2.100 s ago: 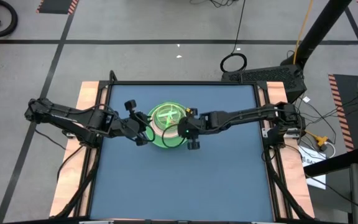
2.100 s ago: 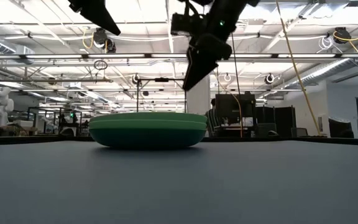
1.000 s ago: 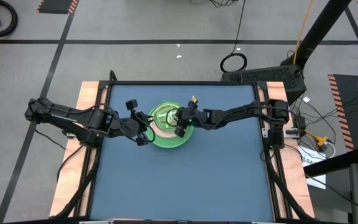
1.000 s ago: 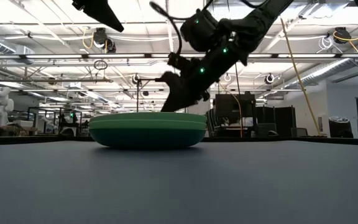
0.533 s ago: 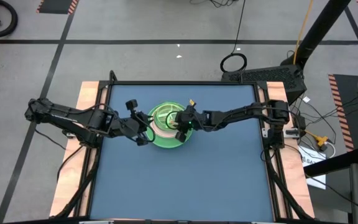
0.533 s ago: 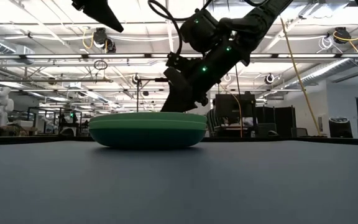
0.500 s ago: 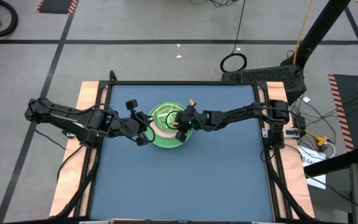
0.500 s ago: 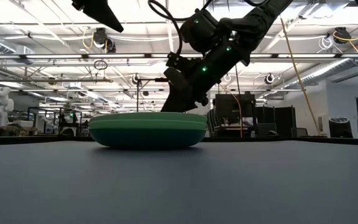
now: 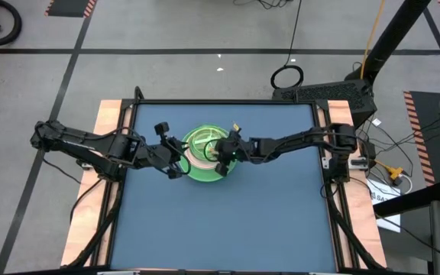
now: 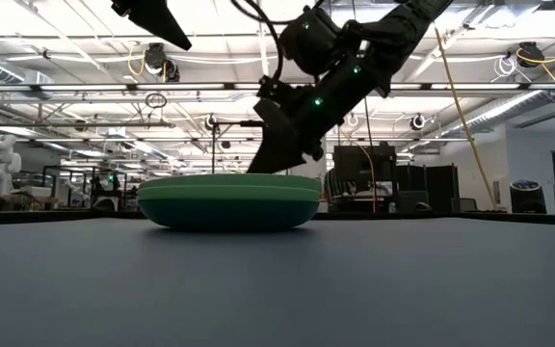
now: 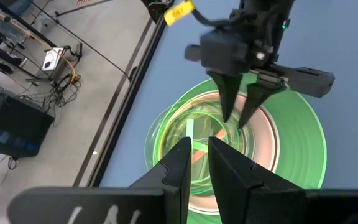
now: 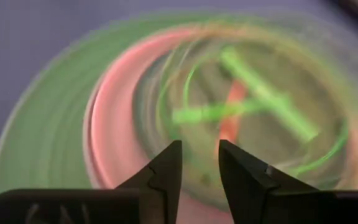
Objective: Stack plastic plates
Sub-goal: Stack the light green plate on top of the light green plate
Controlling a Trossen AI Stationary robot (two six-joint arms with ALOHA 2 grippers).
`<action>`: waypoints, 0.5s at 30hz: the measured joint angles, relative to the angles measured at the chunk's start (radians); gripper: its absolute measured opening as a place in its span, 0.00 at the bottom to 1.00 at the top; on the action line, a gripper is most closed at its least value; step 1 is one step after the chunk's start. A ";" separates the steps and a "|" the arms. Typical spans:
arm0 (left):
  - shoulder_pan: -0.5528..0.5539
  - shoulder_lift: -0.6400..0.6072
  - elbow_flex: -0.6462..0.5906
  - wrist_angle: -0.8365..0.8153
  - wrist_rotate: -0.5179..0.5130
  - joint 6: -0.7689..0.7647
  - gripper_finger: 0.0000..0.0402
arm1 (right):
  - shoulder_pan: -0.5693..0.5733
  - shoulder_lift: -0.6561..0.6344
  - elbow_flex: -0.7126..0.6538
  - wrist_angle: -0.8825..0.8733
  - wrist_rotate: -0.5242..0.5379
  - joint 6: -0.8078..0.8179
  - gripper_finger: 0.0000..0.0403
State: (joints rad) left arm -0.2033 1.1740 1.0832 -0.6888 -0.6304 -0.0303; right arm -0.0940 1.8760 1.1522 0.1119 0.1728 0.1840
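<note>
The stack of plastic plates point(image 9: 202, 162) rests by its base on the blue table, left of centre. A large green plate point(image 11: 303, 155) is at the bottom, a pink plate point(image 12: 104, 118) lies within it, and a translucent green plate with a stripe point(image 12: 260, 93) is on top. The other plates are hidden. My right gripper point(image 9: 215, 150) slants down into the stack's middle, fingers a little apart point(image 11: 236, 119). My left gripper point(image 9: 179, 162) hangs above the stack's left rim, high over it point(image 10: 179, 42), with a narrow gap between its fingers. My right gripper comes from above, slanting in from the table's right. Its fingertips point(image 11: 226, 112) stand low over the top striped plate point(image 11: 194, 134). Whether they touch it I cannot tell. The stack sits flat on the table.
Wooden rails point(image 9: 113, 114) edge the blue table point(image 9: 228, 221). Free surface lies near, far and right of the stack. Cables and a stand base point(image 9: 323, 92) lie on the floor beyond the far edge.
My right gripper has moved from above the stack's right near rim toward its middle. It has come down and turned, still slanting down. It is still moving. The stack and my left gripper have stayed put.
</note>
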 joint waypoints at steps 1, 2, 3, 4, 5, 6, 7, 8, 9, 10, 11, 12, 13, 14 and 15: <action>0.000 0.000 0.000 0.000 0.000 0.000 0.16 | 0.000 -0.002 0.000 0.017 0.028 -0.001 0.24; 0.000 0.000 0.000 0.000 0.000 0.000 0.16 | -0.001 -0.004 0.001 0.034 0.057 -0.008 0.24; 0.000 0.000 0.000 0.000 0.000 0.000 0.16 | -0.005 -0.004 0.001 0.045 0.079 -0.019 0.24; 0.000 0.000 0.000 0.000 0.000 0.000 0.16 | -0.011 -0.001 0.001 0.052 0.093 -0.034 0.24; 0.000 0.000 0.000 0.000 0.000 0.000 0.16 | -0.017 0.008 0.001 0.066 0.097 -0.046 0.24; 0.000 0.000 0.000 0.000 0.000 0.000 0.16 | -0.024 0.019 0.001 0.083 0.093 -0.052 0.24; 0.000 0.000 0.000 0.000 0.000 0.000 0.16 | -0.029 0.029 0.001 0.087 0.089 -0.057 0.24; 0.000 0.000 0.000 0.000 0.000 0.002 0.16 | -0.032 0.039 0.001 0.086 0.086 -0.059 0.24; 0.000 0.000 0.000 0.001 0.000 0.003 0.16 | -0.034 0.052 0.001 0.087 0.085 -0.062 0.24; 0.000 0.000 0.000 0.001 0.000 0.005 0.16 | -0.036 0.063 0.001 0.084 0.082 -0.063 0.24; 0.000 0.000 0.000 0.001 0.000 0.006 0.16 | -0.036 0.070 0.001 0.074 0.071 -0.062 0.24; 0.000 0.000 0.000 0.001 0.000 0.006 0.16 | -0.036 0.071 0.000 0.071 0.053 -0.056 0.24; 0.000 0.000 0.000 0.001 0.000 0.006 0.16 | -0.036 0.069 0.001 0.067 0.026 -0.047 0.24; 0.000 0.000 0.000 0.001 0.000 0.006 0.16 | -0.037 0.067 0.001 0.065 -0.005 -0.041 0.24; 0.000 0.000 0.000 0.001 0.000 0.006 0.16 | -0.035 0.065 0.001 0.067 -0.030 -0.040 0.24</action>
State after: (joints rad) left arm -0.2033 1.1740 1.0832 -0.6880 -0.6304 -0.0238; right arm -0.1288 1.9413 1.1530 0.1787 0.1432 0.1444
